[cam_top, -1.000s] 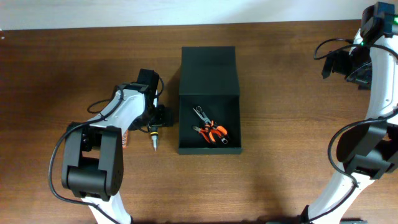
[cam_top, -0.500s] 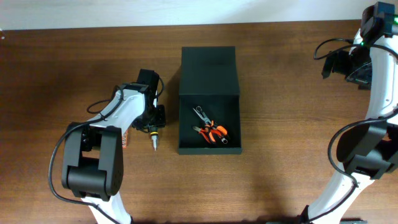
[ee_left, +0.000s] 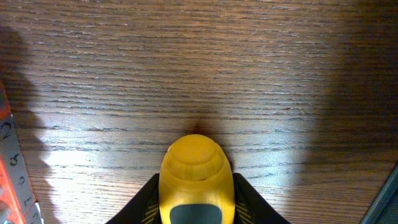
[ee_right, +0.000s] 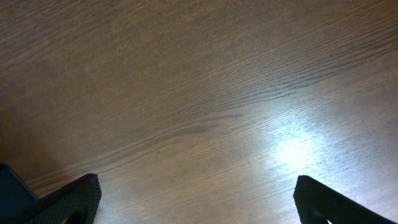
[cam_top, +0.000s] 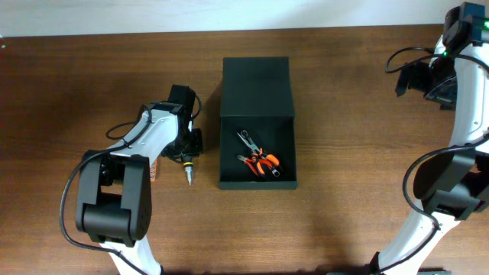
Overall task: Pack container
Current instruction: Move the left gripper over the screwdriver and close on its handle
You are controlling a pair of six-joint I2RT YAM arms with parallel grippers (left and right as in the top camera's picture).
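One yellow-handled screwdriver sits on the worktop, and the left gripper is clamped round its handle. Just right of it, mid-worktop, is one container. Its flap lid is open toward the far edge, and there are two orange-handled tools inside. The right gripper hangs wide open by the far right corner, holding nothing.

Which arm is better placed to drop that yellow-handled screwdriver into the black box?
Left. The left gripper clasps the screwdriver beside the container; the right gripper hangs open over the table, far off.
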